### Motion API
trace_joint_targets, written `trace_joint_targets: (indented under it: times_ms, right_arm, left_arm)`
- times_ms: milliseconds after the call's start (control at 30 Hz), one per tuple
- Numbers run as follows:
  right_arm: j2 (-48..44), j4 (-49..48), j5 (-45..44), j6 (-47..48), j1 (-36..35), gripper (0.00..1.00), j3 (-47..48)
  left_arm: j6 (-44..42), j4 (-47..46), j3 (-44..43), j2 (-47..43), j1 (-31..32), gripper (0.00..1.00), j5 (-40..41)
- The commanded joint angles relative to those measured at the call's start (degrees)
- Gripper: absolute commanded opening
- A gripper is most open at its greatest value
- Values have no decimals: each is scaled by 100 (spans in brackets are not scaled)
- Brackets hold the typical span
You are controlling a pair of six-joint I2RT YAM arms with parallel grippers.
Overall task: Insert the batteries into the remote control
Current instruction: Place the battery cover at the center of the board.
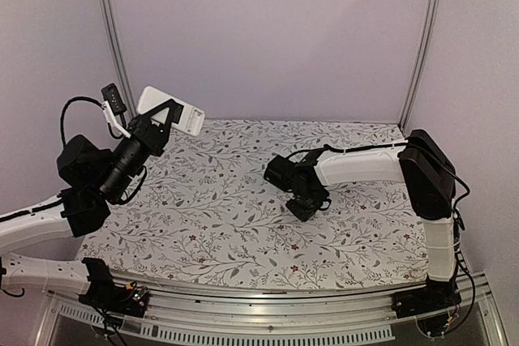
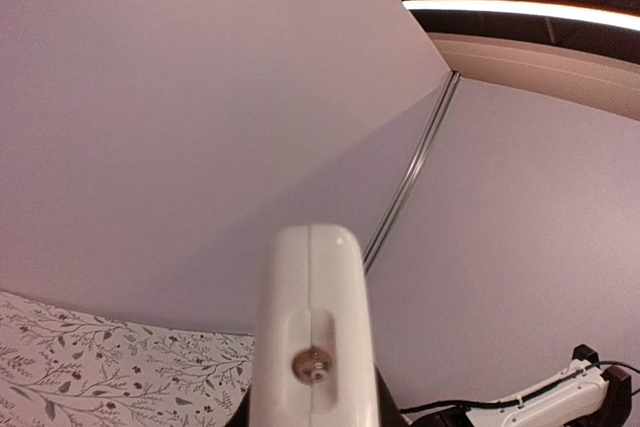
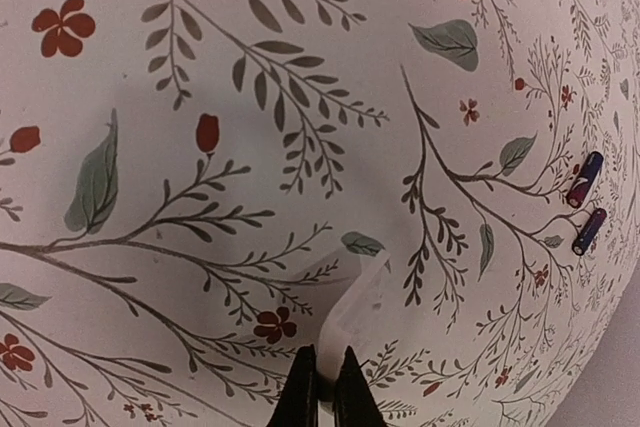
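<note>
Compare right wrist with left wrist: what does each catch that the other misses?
Right wrist only: two batteries lying side by side, apart, on the flowered tablecloth, and the right gripper pinching a pale flat piece. Left wrist only: the remote end-on, a metal contact in its recess, and the walls. Both: that tablecloth.

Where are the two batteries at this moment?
In the right wrist view, the batteries lie side by side on the floral tablecloth near the picture's right edge, apart from the right hand.

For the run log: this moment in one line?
left gripper: holds remote control raised | right gripper: pinches pale piece | batteries: on table
</note>
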State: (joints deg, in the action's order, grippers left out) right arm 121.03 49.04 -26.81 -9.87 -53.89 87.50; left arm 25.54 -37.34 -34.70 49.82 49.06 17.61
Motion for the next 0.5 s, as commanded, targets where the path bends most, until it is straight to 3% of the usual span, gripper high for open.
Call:
trace_joint_targets:
  times_ms: [0, 300, 467]
  right_arm:
    - [205, 439, 179, -129, 67, 5, -31]
    - [90, 418, 677, 1, 89, 47, -9]
    - [-966, -356, 754, 254, 82, 66, 25]
  left_arm:
    - [-127, 60, 39, -21, -84, 0, 108]
    - [-77, 43, 54, -23, -108, 0, 35]
    - [-43, 22, 47, 4, -111, 0, -45]
